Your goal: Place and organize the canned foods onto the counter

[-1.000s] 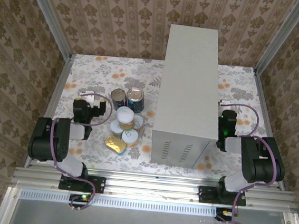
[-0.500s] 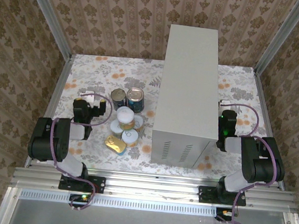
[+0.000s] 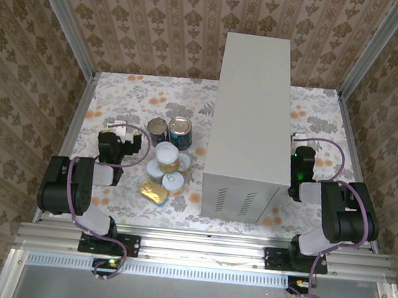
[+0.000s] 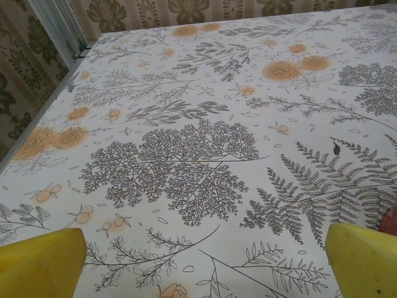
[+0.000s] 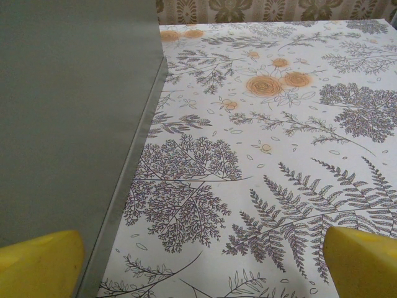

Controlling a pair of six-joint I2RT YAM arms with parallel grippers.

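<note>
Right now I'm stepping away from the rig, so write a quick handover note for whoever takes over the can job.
Left end effector: open, empty, low over the floral surface, left of the cans.
Right end effector: open, empty, beside the right wall of the counter.
Cans: clustered on the floral surface left of the counter, two taller blue ones at the back, flat tin nearest the arms.
Done: nothing on the counter top yet.
Left: lift every can onto it and arrange them.

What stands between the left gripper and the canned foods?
Nothing visible. The open left gripper faces the bare floral surface, and the canned foods stand just to its right, beside the left wall of the counter.
</note>
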